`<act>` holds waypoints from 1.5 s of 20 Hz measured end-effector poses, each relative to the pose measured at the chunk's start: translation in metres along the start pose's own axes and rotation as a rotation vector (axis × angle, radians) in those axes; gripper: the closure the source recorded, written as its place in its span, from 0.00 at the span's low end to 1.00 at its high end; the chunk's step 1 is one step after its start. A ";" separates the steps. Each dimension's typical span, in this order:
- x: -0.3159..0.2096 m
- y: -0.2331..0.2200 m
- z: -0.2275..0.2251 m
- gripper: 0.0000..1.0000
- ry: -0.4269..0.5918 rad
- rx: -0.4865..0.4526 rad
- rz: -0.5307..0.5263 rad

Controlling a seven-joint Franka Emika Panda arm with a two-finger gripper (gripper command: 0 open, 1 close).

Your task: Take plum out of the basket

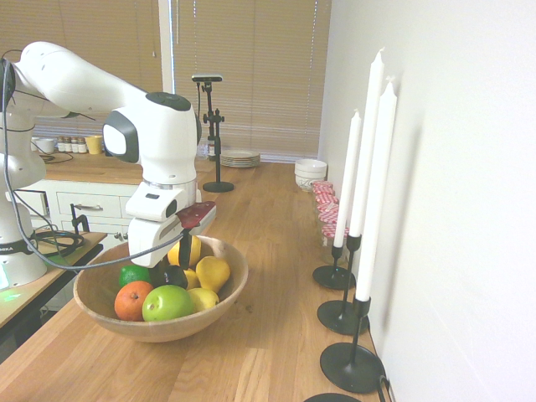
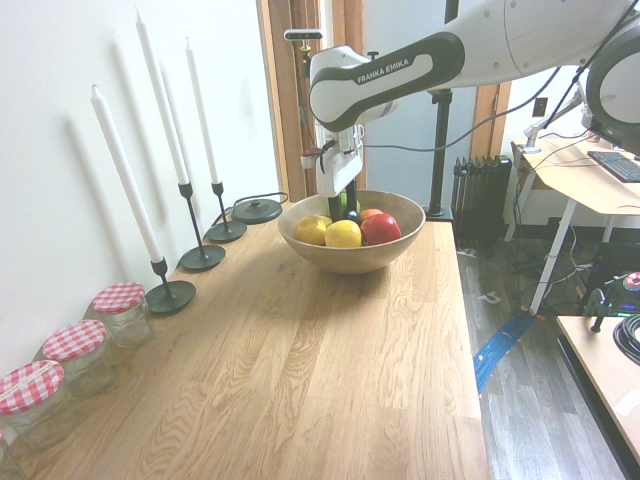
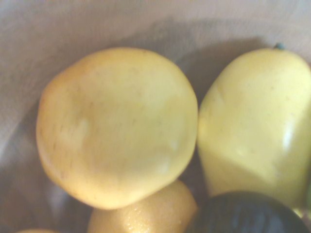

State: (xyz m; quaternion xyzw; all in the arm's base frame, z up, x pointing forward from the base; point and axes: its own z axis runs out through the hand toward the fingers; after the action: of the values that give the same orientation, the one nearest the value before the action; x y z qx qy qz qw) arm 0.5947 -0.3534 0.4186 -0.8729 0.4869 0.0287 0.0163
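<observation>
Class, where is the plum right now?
In the first exterior view, the plum sits mid-basket, right of the lime and just behind the green apple.

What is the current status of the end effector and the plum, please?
End effector open, down at the fruit. Plum in the basket, between the fingers by the look of it. Other fruit packed closely around.

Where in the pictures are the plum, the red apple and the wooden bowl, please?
Plum (image 3: 248, 216): wrist view, its upper surface.
Red apple (image 2: 381, 229): second exterior view, its side.
Wooden bowl (image 1: 159, 329): first exterior view, outer wall.
</observation>
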 end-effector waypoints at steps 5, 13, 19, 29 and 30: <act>-0.003 -0.003 0.000 1.00 0.005 0.007 -0.005; -0.005 -0.008 0.000 1.00 0.018 0.012 -0.010; -0.008 -0.003 -0.001 1.00 0.021 0.015 -0.007; -0.079 -0.040 -0.104 1.00 0.117 0.101 -0.078; -0.098 -0.051 -0.119 1.00 0.126 0.115 -0.095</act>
State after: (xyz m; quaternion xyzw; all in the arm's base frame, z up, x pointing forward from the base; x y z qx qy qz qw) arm 0.5909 -0.2500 0.5433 -0.8928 0.4456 -0.0549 0.0372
